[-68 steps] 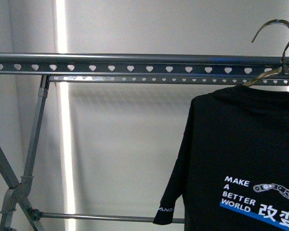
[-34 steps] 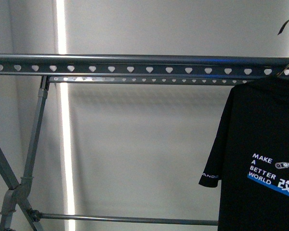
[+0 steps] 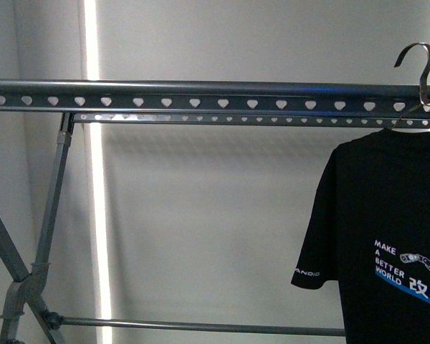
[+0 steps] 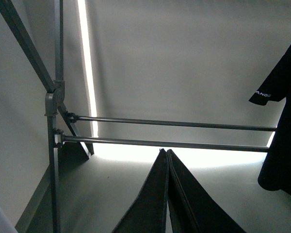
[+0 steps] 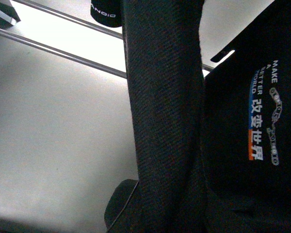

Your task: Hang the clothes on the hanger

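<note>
The clothes [image 3: 387, 236], a black T-shirt with white "MAKE A BETTER WORLD" print, hang at the far right on a wire coat hanger. Its metal hook [image 3: 416, 64] stands above the hanger's [image 3: 201, 93] top rail, a dark grey rail with heart-shaped holes; whether the hook rests on it I cannot tell. My right gripper [image 5: 155, 213] is shut on the clothes [image 5: 165, 97], whose fabric hides most of it; one dark finger [image 5: 121, 206] shows. My left gripper [image 4: 165, 153] is shut and empty, low before the rack's lower bars [image 4: 169, 124]. The shirt's sleeve [image 4: 276, 87] shows there too.
A second holed rail [image 3: 229, 118] runs just behind and below the first. Grey crossed legs [image 3: 50, 215] stand at the left, also in the left wrist view [image 4: 53, 92]. A lower cross bar [image 3: 201, 326] spans the bottom. A pale wall is behind.
The T-shirt and its hook have shifted right along the rail over the last second. Half a second ago they were higher and further right; now they are lower, with the hook back in view.
</note>
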`<action>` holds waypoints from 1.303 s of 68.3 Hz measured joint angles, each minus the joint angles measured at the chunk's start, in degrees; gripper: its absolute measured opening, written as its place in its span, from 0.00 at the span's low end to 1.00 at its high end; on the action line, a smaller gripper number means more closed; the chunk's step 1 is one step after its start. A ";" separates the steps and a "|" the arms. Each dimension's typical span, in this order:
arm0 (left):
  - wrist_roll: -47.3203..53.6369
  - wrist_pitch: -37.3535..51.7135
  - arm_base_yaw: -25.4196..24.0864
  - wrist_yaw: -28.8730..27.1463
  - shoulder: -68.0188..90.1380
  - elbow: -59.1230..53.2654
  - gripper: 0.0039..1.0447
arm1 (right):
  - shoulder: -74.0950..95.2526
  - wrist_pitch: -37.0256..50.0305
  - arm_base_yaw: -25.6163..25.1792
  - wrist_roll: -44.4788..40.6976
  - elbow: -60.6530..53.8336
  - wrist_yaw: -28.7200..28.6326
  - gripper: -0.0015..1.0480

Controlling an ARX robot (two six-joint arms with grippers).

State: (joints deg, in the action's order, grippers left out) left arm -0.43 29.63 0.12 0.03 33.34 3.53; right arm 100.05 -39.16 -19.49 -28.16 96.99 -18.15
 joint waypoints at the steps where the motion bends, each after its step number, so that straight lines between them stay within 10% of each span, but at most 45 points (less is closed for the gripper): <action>1: 0.00 -0.42 0.00 0.00 -0.59 -0.17 0.03 | 0.20 -0.02 0.02 0.24 0.24 0.02 0.10; 50: 0.04 -13.38 0.00 0.00 -17.38 -2.49 0.03 | 13.66 -0.90 4.09 12.98 14.75 5.70 0.10; 83: 0.04 -27.74 0.00 -0.02 -29.81 -2.49 0.03 | -1.49 22.12 0.20 25.59 -0.35 -1.22 0.92; 89: 0.04 -29.40 0.00 0.00 -33.00 -2.49 0.03 | -12.24 30.62 -1.18 30.27 -10.21 -5.20 0.92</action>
State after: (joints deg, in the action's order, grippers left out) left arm -0.38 0.23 0.12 0.03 0.34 1.04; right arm 87.81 -8.54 -20.67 2.11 86.78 -23.35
